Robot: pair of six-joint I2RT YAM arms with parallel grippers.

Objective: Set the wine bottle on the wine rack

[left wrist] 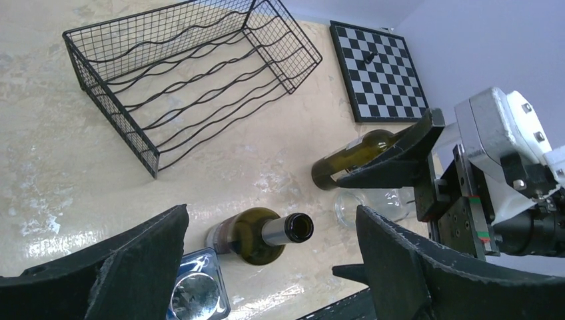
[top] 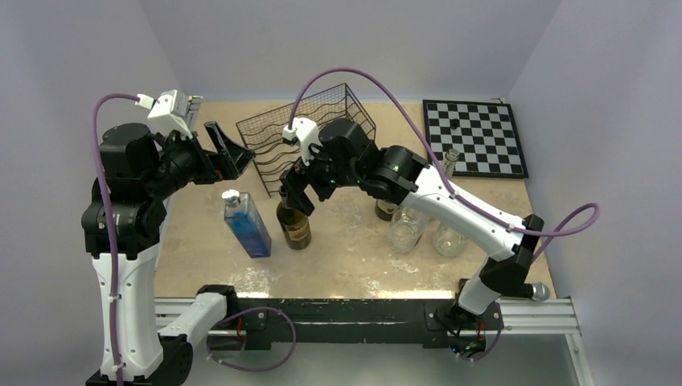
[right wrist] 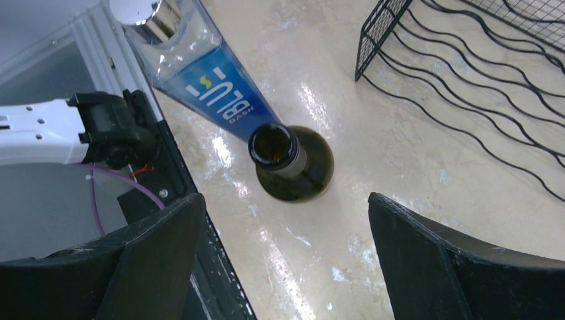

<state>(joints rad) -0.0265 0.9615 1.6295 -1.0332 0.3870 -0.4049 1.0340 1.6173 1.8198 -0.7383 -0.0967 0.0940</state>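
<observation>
Right gripper (top: pixel 294 195), fingers spread wide and holding nothing, hangs over the upright wine bottle (top: pixel 296 227) at frame centre. A blue bottle (top: pixel 248 226) stands just left of it. The wine rack (top: pixel 310 133) sits above centre. Left gripper (top: pixel 228 153) gapes at upper left.

**Open wine bottle below our spread fingers**

We look straight down on a dark green glass wine bottle (right wrist: pixel 293 167) standing upright on the beige marbled tabletop (right wrist: pixel 373 133), its mouth uncorked. The right gripper (right wrist: pixel 283 207) hangs above it, and its two black fingers (right wrist: pixel 146 260) stand wide apart with nothing between them. Just beside the wine bottle we see a clear square bottle of blue liquid with a silver cap (right wrist: pixel 200 73). The black wire-mesh wine rack (right wrist: pixel 466 73) with wavy tiers sits at upper right, apart from both bottles. At left, off the table edge, we see a white arm segment with a black joint (right wrist: pixel 100 130) and a purple cable (right wrist: pixel 113 183).
</observation>
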